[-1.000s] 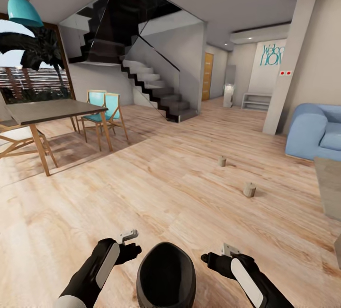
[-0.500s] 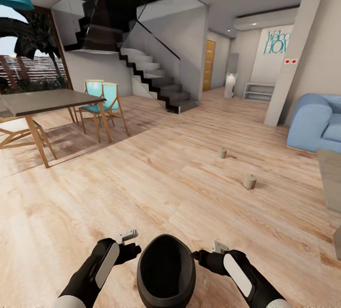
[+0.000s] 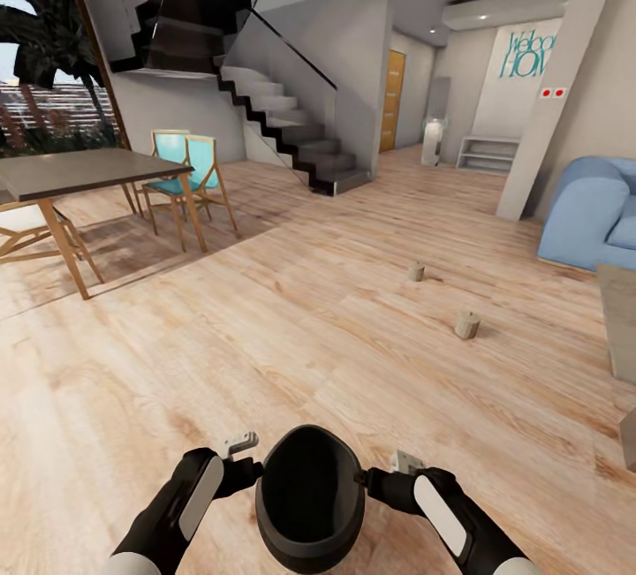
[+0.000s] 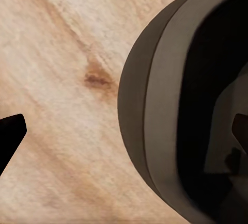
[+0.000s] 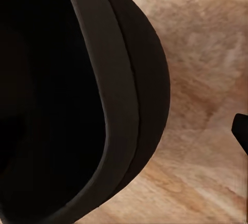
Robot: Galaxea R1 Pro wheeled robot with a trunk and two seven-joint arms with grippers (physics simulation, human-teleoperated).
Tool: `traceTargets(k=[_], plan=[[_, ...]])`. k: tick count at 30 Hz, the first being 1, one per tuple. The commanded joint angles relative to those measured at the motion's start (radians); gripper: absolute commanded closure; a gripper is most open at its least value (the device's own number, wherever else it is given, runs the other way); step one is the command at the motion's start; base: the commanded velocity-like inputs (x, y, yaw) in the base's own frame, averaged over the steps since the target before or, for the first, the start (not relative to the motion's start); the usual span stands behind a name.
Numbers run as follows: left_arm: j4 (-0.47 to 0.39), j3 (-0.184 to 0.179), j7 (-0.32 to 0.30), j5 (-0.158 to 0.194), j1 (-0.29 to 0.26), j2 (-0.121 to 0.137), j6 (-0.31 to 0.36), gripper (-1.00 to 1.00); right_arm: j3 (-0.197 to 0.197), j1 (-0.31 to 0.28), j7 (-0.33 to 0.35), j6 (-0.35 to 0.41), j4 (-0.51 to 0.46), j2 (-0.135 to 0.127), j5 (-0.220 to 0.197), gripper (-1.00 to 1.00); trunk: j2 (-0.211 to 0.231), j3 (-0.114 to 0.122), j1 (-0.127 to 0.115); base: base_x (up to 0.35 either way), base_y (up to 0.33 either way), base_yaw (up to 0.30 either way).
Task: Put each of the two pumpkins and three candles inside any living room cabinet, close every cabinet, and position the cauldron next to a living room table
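We see the cauldron [image 3: 310, 497] low in front, between our two sets of fingers. The left gripper [image 3: 250, 467] touches its left rim and the right gripper [image 3: 364, 475] its right rim; whether either pair clamps the rim, we cannot tell. Two candles [image 3: 467, 324] stand on the wooden floor [image 3: 265, 336] well beyond the right fingers.

Light wood plank floor [image 3: 291, 328] carried two candles [image 3: 467, 325], [image 3: 415, 271], upright and well apart, near the sofa-side edge; dining table [image 3: 79, 173] legs stood opposite.
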Motion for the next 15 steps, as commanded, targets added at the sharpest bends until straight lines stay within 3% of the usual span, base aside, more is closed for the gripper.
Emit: traceTargets(k=[1,15], plan=[[-0.002,-0.002,0.009,0.011,0.000,0.000,0.002,-1.00,0.006,-0.001,-0.004,0.000,-0.002,-0.001,-0.006,-1.00,0.000,-0.001,0.000,0.000,0.000,0.000],[-0.007,-0.002,0.009,0.012,0.000,0.000,0.002,-1.00,0.025,-0.002,0.040,-0.048,-0.002,0.027,0.002,-1.00,0.000,-0.001,0.000,0.000,0.000,0.000]])
